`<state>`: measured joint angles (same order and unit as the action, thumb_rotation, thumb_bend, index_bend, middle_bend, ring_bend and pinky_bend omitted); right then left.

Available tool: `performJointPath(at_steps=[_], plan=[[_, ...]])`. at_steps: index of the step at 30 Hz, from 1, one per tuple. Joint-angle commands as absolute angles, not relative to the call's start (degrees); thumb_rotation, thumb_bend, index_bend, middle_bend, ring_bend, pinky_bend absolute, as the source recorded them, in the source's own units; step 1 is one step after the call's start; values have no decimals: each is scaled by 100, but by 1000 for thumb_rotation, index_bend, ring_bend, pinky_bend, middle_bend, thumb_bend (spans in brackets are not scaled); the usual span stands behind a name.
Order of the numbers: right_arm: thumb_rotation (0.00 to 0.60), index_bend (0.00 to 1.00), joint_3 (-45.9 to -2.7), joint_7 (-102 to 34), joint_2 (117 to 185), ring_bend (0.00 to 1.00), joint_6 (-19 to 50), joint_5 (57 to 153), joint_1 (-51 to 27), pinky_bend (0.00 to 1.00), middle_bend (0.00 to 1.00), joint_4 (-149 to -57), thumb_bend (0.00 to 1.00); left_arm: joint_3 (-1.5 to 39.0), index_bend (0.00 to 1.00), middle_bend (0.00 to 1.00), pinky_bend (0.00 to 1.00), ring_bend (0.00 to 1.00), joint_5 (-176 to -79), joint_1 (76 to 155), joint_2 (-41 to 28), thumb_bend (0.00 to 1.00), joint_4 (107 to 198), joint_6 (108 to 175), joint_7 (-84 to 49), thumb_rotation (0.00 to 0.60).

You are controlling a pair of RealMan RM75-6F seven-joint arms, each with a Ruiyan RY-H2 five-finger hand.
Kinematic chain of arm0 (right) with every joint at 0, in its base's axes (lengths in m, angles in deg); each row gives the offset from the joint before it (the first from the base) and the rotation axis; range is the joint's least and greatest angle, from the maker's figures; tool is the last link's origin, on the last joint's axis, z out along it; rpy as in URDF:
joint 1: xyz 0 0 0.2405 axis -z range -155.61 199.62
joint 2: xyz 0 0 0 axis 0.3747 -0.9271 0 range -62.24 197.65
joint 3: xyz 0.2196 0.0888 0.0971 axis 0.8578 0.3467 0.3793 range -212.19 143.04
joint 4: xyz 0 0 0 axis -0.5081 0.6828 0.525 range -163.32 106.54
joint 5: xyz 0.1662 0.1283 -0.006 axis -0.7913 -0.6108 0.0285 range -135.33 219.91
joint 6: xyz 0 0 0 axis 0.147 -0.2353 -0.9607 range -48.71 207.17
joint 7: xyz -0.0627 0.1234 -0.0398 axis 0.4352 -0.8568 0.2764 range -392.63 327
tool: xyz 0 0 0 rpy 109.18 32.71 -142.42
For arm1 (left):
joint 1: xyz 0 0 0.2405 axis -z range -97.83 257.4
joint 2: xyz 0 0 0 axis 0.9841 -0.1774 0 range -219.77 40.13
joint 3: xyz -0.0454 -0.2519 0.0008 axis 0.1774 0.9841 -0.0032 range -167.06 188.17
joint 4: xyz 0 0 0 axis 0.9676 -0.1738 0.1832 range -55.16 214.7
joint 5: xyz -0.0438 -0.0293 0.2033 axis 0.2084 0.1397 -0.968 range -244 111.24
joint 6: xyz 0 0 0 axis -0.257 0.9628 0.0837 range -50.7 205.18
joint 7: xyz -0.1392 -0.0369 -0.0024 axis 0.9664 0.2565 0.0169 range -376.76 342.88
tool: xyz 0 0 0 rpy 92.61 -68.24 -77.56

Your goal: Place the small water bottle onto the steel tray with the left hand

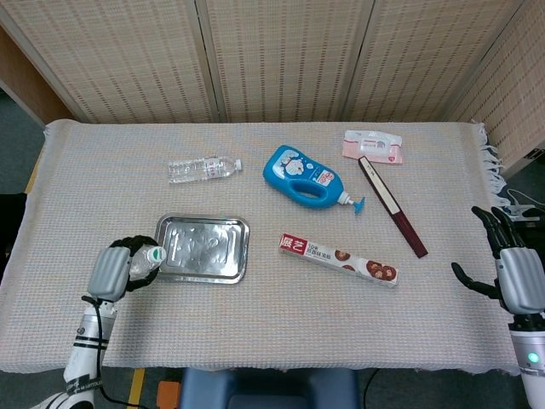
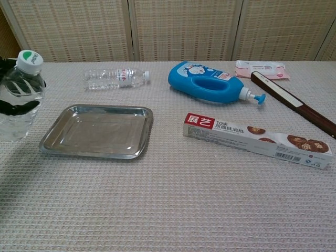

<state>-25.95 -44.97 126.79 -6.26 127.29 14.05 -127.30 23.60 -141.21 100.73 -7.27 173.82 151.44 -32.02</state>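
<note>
The left hand (image 1: 111, 271) grips the small water bottle (image 2: 20, 97) just left of the steel tray (image 1: 163, 228). Only the head view shows the right hand (image 1: 507, 271), fingers spread, empty.

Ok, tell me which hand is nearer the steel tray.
Left. The left hand holds the small water bottle just beside the steel tray; the right hand sits far across the table.

Clear green-capped small water bottle (image 2: 20, 97) beside empty steel tray (image 2: 97, 132).
</note>
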Motion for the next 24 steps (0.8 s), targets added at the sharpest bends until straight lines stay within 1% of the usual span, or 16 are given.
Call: performJointPath(at_steps=[1, 3, 7, 9, 13, 15, 16, 22, 23, 24], plan=[[600, 78, -2600, -4483, 12674, 0, -627, 12726, 1409, 214, 109, -12739, 188, 2698, 399, 575, 407, 400, -14258, 10615, -783, 376, 16172, 15179, -4150, 600], [600, 78, -2600, -4474, 12675, 0, -626, 12718, 1411, 214, 109, -12746, 188, 2828, 410, 586, 429, 409, -14004, 10648, -775, 377, 16225, 15021, -3766, 600], [600, 78, -2612, -4473, 12672, 0, -566, 12697, 1393, 214, 110, -12744, 189, 3334, 424, 599, 437, 420, -13239, 10609, -979, 375, 17003, 14534, -2162, 600], [600, 78, -2612, -4457, 12680, 0, -552, 12691, 1385, 214, 110, -12745, 188, 3545, 433, 608, 442, 428, -13090, 10581, -1064, 377, 17252, 14453, -1516, 600], [600, 78, -2618, -4469, 12679, 0, -535, 12689, 1380, 214, 110, -12747, 188, 3936, 443, 623, 444, 437, -12993, 10519, -1018, 381, 17524, 14508, -129, 600], [600, 78, -2620, -4470, 12677, 0, -538, 12692, 1383, 214, 109, -12747, 188, 4109, 448, 627, 448, 440, -12806, 10461, -1037, 384, 17738, 14366, 597, 600], [600, 78, -2624, -4475, 12676, 0, -540, 12697, 1384, 214, 109, -12747, 188, 4202, 450, 628, 450, 441, -12646, 10423, -1107, 387, 17882, 14183, 1015, 600], [600, 78, -2629, -4484, 12672, 0, -547, 12710, 1388, 214, 109, -12743, 188, 4229, 456, 633, 452, 446, -12345, 10389, -1362, 410, 18008, 13706, 1446, 600], [600, 78, -2631, -4483, 12668, 0, -551, 12712, 1391, 214, 110, -12745, 188, 4141, 457, 635, 455, 448, -12313, 10421, -1396, 419, 17936, 13699, 1226, 600], [600, 78, -2628, -4482, 12668, 0, -551, 12703, 1392, 214, 109, -12740, 188, 3854, 458, 637, 457, 449, -12238, 10502, -1417, 430, 17677, 13782, 400, 600]])
